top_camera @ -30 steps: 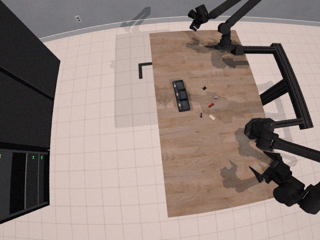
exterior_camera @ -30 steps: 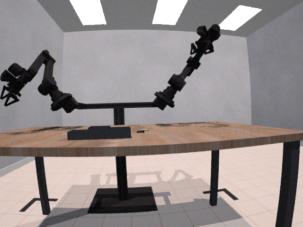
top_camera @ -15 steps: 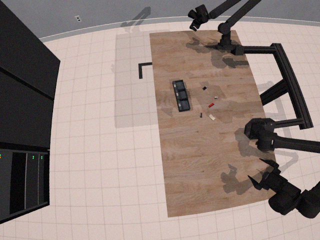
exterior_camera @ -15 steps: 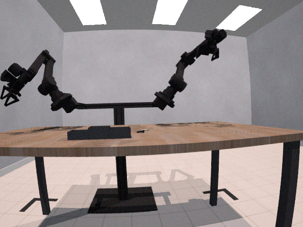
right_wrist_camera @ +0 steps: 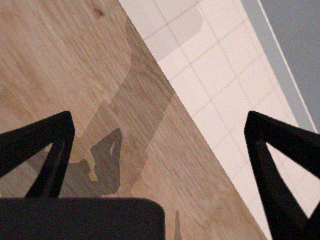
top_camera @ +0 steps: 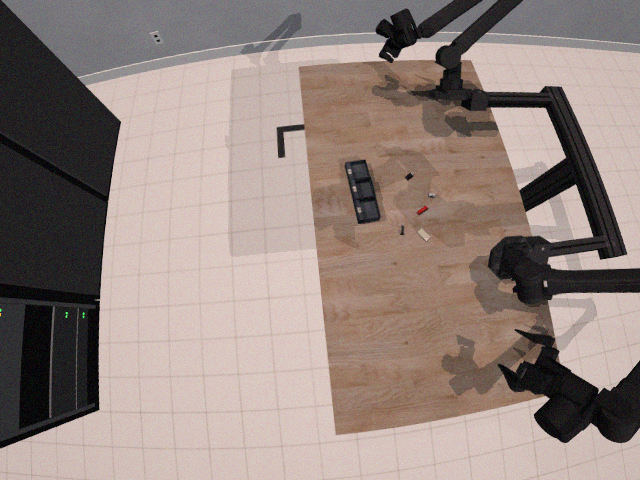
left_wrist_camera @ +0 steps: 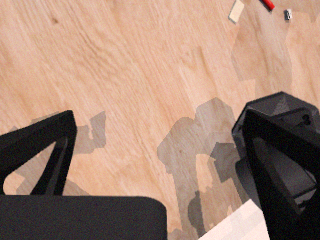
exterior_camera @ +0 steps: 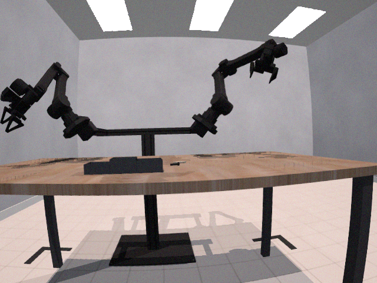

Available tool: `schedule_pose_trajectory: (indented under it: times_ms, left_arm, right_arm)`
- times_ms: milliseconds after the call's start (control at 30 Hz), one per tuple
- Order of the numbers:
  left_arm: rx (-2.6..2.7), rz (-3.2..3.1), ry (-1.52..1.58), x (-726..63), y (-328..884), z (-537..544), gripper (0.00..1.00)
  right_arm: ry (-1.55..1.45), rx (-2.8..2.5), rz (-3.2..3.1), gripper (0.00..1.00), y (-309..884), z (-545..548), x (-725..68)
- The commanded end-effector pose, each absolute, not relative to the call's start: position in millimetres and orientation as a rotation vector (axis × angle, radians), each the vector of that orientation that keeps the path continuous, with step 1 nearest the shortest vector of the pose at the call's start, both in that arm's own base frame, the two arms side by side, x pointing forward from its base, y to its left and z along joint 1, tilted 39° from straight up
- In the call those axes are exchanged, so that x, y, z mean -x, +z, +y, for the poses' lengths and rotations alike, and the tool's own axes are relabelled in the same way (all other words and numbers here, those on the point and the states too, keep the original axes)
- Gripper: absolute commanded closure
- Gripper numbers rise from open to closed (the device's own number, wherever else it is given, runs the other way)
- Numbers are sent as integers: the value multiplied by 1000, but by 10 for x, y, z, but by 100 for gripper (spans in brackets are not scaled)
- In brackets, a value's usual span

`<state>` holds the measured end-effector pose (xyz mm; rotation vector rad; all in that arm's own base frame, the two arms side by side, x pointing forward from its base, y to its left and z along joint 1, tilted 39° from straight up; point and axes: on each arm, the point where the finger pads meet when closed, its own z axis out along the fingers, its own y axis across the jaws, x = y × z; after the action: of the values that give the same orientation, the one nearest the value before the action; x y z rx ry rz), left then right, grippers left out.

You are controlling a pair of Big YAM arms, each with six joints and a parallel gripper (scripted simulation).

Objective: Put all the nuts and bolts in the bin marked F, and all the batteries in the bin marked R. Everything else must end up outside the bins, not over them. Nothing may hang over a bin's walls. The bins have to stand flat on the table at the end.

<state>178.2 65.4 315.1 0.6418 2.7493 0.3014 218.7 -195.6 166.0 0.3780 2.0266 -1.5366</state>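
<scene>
My left arm (top_camera: 594, 281) (exterior_camera: 246, 59) (left_wrist_camera: 80, 220) and right arm (top_camera: 483, 26) (exterior_camera: 59, 88) (right_wrist_camera: 80, 220) hold jaws released; red piece (top_camera: 422, 210) (left_wrist_camera: 268, 4) lies outside the bins (top_camera: 364, 179) (exterior_camera: 123, 166).

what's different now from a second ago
The left gripper has come down and swung toward the bottom of the top view, rightward in the exterior view. Nothing was grasped or released. The right gripper, dark three-part bin row and small red cylinder stayed put.
</scene>
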Motion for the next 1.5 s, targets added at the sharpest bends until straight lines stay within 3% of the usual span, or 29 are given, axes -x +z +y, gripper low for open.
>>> schedule_pose_trajectory:
  times_ms: [0,1467]
  left_arm:
    - [-549,2719,352,-1748,3400,768,0]
    - [-68,2810,437,-1379,3400,1321,0]
  right_arm:
    - [-1535,-381,2022,0,1681,-1956,-2200]
    - [-1535,-381,2022,0,1681,-1956,-2200]
